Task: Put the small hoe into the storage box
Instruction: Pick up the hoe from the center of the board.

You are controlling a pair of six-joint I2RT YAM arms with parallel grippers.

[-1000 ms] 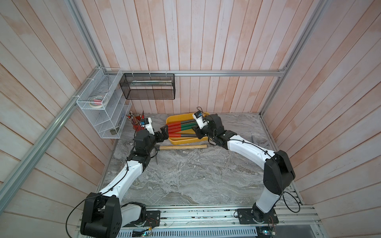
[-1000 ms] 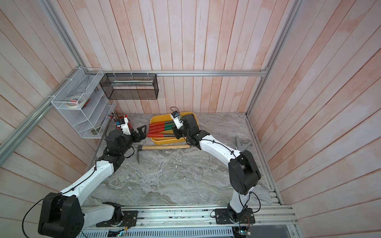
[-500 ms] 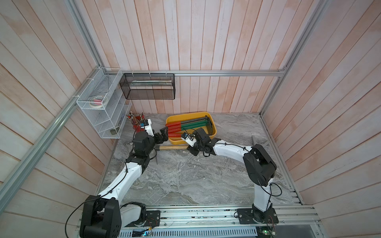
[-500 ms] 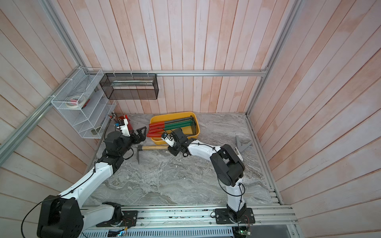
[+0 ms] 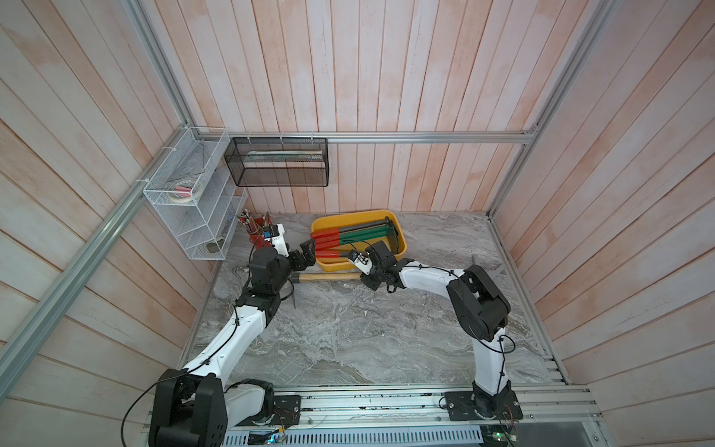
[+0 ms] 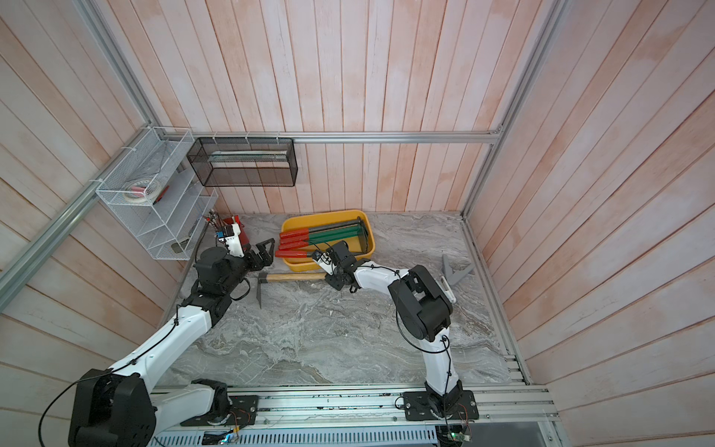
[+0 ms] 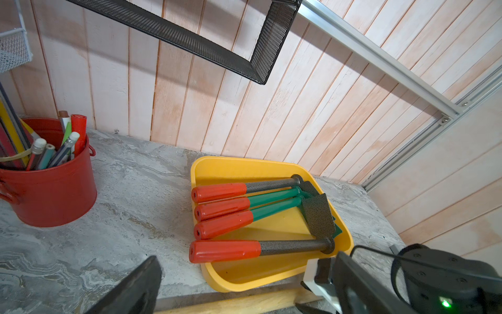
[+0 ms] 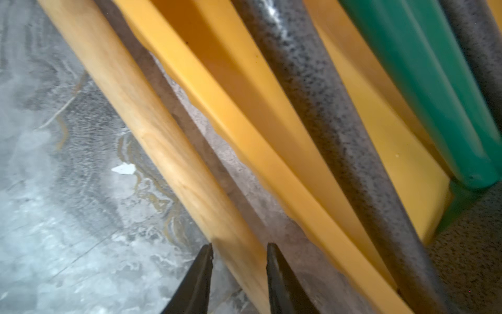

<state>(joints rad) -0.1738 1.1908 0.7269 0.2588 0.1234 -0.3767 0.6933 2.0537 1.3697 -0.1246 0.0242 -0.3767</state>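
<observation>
Half done: we see right fingers straddle the wooden-handled small hoe beside the yellow plastic storage box; left fingers spread.

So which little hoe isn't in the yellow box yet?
The hoe with the plain wooden handle, lying on the table beside the yellow box. The other four have red grips and lie inside.

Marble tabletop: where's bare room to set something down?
Free: front half of the grey marble tabletop; also the strip right of the shallow yellow plastic tub. Crowded: back left, wooden-handled small hoe along the tub, red metal bucket.
</observation>
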